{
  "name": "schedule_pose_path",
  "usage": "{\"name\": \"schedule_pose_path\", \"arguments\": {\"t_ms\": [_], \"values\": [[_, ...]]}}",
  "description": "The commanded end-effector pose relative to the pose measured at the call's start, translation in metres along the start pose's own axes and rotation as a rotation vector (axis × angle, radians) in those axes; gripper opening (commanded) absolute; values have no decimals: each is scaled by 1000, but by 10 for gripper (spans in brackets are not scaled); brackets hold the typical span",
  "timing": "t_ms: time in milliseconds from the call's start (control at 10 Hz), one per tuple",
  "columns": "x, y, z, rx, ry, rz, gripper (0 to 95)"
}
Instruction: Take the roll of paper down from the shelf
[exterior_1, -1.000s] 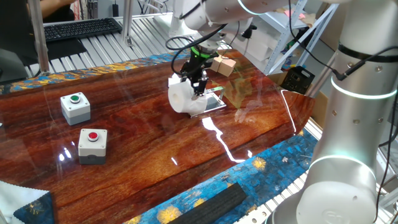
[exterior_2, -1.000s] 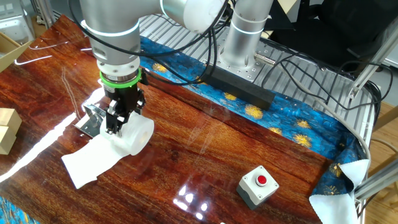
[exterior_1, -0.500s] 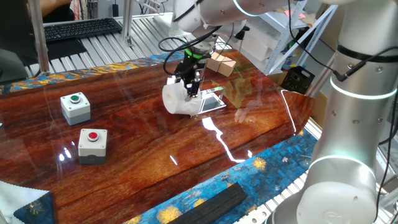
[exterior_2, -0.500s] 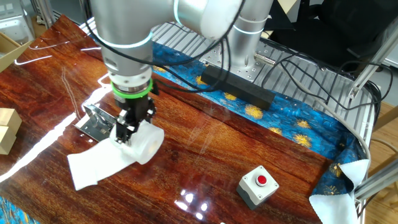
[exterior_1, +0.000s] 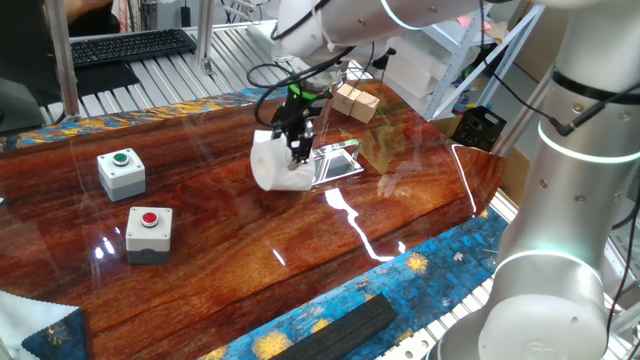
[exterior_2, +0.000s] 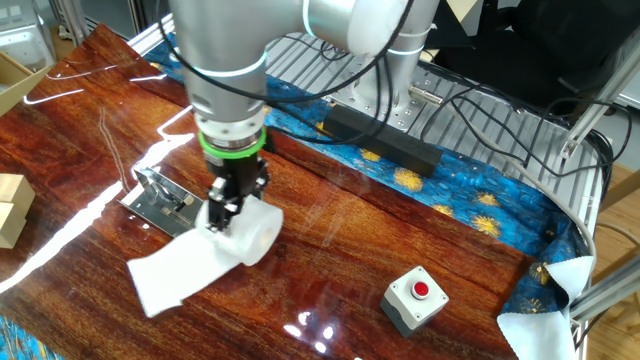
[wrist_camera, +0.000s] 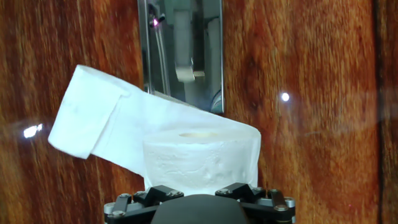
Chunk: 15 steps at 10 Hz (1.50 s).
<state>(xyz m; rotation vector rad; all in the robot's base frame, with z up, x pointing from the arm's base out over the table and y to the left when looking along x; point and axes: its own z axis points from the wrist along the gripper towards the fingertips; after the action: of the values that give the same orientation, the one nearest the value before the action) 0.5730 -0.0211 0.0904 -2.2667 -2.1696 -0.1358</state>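
On wooden table (exterior_1: 250, 230), roll of paper (exterior_2: 248, 232) in gripper (exterior_2: 222, 209), beside shelf (exterior_2: 158, 198).

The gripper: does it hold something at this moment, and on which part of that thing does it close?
The gripper holds the roll of paper. Its fingers close on the roll's body; the exact contact is hidden. The loose sheet trails free.

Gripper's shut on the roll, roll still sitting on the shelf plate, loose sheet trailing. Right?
Not quite. The gripper is shut on the roll and the sheet trails, but the roll is off the shelf, beside it over the wood table. The other fixed view shows it.
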Motion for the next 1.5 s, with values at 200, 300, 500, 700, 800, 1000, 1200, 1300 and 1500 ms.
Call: {"name": "schedule_pose_path", "arguments": {"t_ms": [200,300,500,700,800,1000,1200,1300,1500], "values": [[-3,0,7,2,23,-17,0],[-3,0,8,10,19,-33,0],[-3,-1,6,21,3,-139,0],[-3,-1,6,31,-45,-364,0],[-3,-1,5,34,-48,-477,0],[-3,-1,4,37,-43,-727,0],[-3,-1,4,31,-12,-943,0],[-3,-1,4,35,-11,-993,0],[-2,-1,3,40,-9,-1066,0]]}}
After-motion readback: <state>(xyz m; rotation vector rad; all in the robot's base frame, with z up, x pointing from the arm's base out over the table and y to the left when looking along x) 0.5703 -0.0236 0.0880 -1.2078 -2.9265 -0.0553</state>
